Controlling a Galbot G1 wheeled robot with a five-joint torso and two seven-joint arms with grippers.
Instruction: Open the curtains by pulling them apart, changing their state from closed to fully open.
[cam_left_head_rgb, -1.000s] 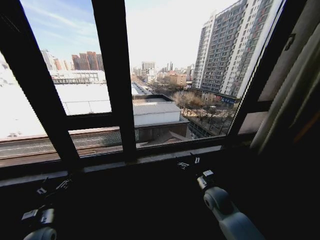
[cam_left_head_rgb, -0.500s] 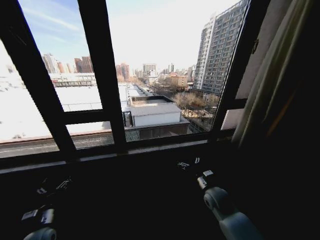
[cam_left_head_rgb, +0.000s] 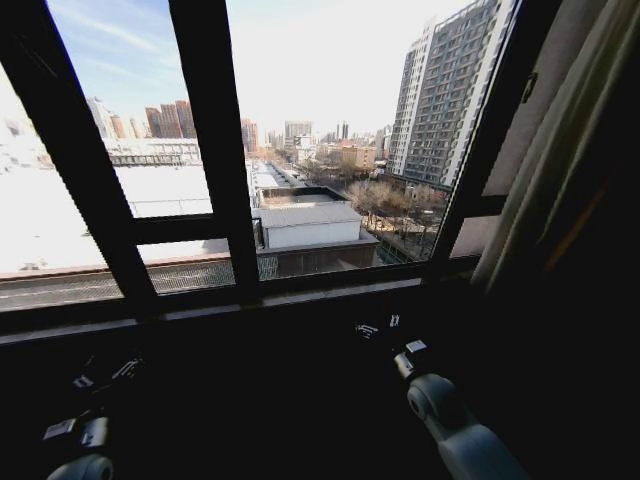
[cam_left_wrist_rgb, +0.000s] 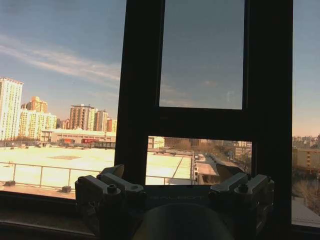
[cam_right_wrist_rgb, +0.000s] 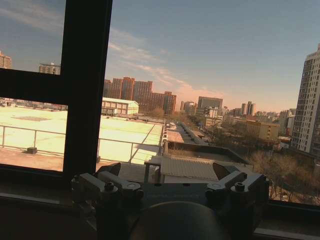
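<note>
The curtains (cam_left_head_rgb: 565, 140) show as a pale, pleated bunch of fabric pushed to the right side of the window, hanging beside the dark frame. The glass in front of me is uncovered. In the head view my left gripper (cam_left_head_rgb: 105, 373) sits low at the left and my right gripper (cam_left_head_rgb: 380, 325) low at the centre right. Both are below the sill and apart from the fabric. In the left wrist view the left gripper (cam_left_wrist_rgb: 172, 172) is open and holds nothing. In the right wrist view the right gripper (cam_right_wrist_rgb: 167, 170) is likewise open, facing the window.
A tall window with thick dark mullions (cam_left_head_rgb: 215, 150) and a sill (cam_left_head_rgb: 300, 305) spans the view, with rooftops and high-rise buildings outside. The wall below the sill is in deep shadow. A dark drape (cam_left_head_rgb: 610, 300) fills the far right.
The camera has swung a little, so the window frame and the curtain sit differently in the picture. Both arms keep the same places and both grippers stay open.
</note>
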